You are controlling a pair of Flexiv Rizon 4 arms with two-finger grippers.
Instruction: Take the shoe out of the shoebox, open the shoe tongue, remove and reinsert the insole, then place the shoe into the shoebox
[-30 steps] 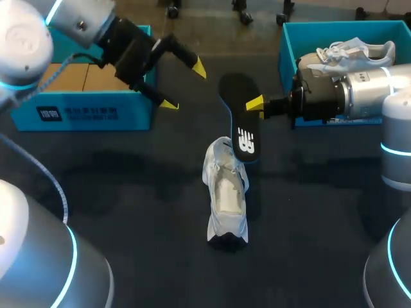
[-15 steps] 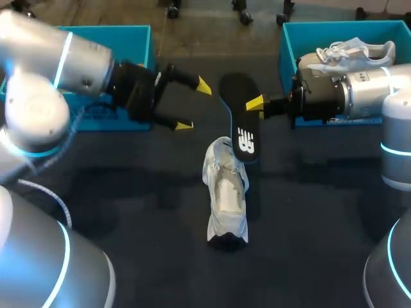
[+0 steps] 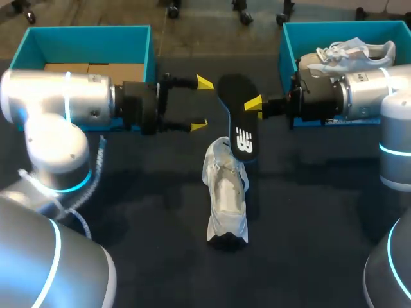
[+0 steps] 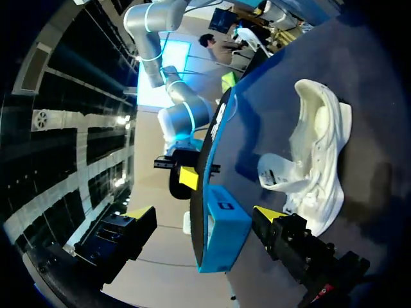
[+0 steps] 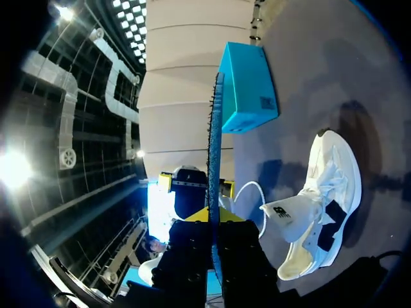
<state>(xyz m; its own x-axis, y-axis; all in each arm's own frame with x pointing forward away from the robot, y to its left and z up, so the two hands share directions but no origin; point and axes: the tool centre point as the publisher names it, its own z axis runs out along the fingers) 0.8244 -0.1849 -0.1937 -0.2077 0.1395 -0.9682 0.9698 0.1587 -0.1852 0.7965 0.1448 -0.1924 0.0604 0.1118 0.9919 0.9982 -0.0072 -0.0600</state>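
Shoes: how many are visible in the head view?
2. One white shoe sits on the table; the other shoe lies in the right-hand shoebox, partly behind the right arm, which may hide more.

A dark blue-black table (image 3: 141, 218) spreads wide, carrying soft shadows.

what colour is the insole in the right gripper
The flat insole is black with a white logo and a blue edge, clearest in the head view.
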